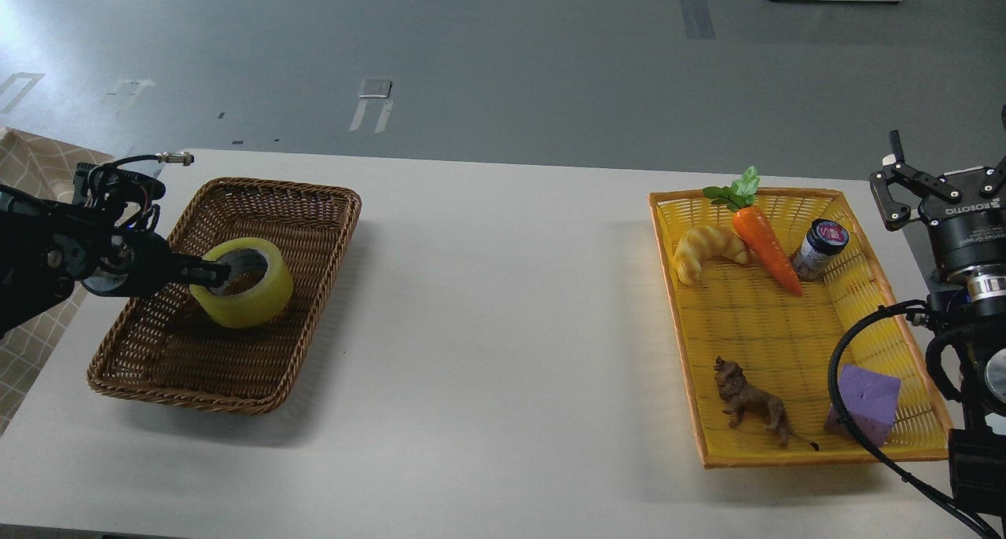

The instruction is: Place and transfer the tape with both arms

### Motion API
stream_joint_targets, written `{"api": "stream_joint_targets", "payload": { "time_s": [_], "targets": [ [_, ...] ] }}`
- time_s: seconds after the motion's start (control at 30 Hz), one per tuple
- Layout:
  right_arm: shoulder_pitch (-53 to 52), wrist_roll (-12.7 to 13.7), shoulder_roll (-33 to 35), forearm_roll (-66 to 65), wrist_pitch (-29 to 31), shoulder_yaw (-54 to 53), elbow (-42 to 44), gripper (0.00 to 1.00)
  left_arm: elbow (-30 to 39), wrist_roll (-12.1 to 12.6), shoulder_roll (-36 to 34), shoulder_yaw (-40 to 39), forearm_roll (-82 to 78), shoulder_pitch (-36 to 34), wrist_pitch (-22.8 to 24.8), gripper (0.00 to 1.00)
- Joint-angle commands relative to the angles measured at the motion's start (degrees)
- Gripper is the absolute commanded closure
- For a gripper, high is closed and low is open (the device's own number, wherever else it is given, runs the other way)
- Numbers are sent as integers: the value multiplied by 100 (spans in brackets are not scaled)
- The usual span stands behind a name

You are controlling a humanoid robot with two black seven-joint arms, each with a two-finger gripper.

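The white worktop (487, 303) carries everything I am working with. On it, directly under my left fingers, sits a brown wicker basket (157, 366). Just inward of my right fingers lies a yellow tray basket (754, 397).

My left arm (47, 248) comes in low from the side, and its fingers (211, 272) pinch the wall of the tape (251, 299): one finger reaches into the grey-white core, the other I cannot make out behind the roll. The yellow roll sits tilted over the brown basket's middle; whether it touches the weave I cannot tell.

My right arm (971, 287) stands upright past the yellow tray's outer rim, its fingers (943, 179) spread wide, holding nothing.

In that tray, nearest my right fingers, is a small dark-capped jar (817, 248), then a toy carrot (766, 244) and a croissant (707, 250) touching it. Further down lie a purple foam cube (863, 404) and a brown toy lion (750, 401), apart from each other.
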State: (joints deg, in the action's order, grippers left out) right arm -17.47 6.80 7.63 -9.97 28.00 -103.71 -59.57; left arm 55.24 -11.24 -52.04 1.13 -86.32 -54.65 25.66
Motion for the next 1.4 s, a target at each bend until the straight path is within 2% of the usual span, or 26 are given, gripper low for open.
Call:
{"api": "stream_joint_targets", "payload": {
  "time_s": [0.0, 0.23, 0.4, 0.47, 0.6, 0.67, 0.77, 0.9, 1.03, 1.13, 1.27, 1.37],
  "targets": [
    [-2, 5, 2, 4, 0, 0, 7, 0, 4, -1, -8, 10, 36, 7, -26, 71],
    [-2, -4, 2, 4, 0, 0, -1, 0, 4, -1, -17, 27, 28, 68, -272, 69],
    [-2, 5, 2, 4, 0, 0, -1, 0, 4, -1, -43, -16, 80, 86, -299, 51],
    [-2, 5, 2, 4, 0, 0, -1, 0, 21, -1, -61, -43, 299, 77, -290, 35],
    [-2, -4, 2, 4, 0, 0, -1, 0, 48, 25, -96, -25, 739, 69, -264, 28],
    [-2, -4, 2, -5, 0, 0, -1, 0, 83, 121, -175, -60, 915, 42, -255, 20],
    [-2, -4, 11, 4, 0, 0, -1, 0, 118, 140, -368, -87, 1248, -63, -246, 11],
    [-2, -4, 20, 4, 0, -9, -1, 0, 136, 122, -491, -104, 1740, -441, -229, 5],
    [-11, 5, 37, -5, 0, -9, -1, 0, 136, 87, -728, -604, 2785, -836, -115, 3],
    [-72, 5, 46, -5, 0, 0, -10, 0, 118, 148, -755, -1411, 4153, -968, 234, 3],
    [-108, 14, 81, -14, 0, 17, -133, 0, 127, 139, -606, -2107, 5439, -969, 234, 3],
    [-169, 31, 99, -23, 0, 26, -344, 0, 101, 140, -211, -2573, 6547, -969, 234, 2]
  ]
}}
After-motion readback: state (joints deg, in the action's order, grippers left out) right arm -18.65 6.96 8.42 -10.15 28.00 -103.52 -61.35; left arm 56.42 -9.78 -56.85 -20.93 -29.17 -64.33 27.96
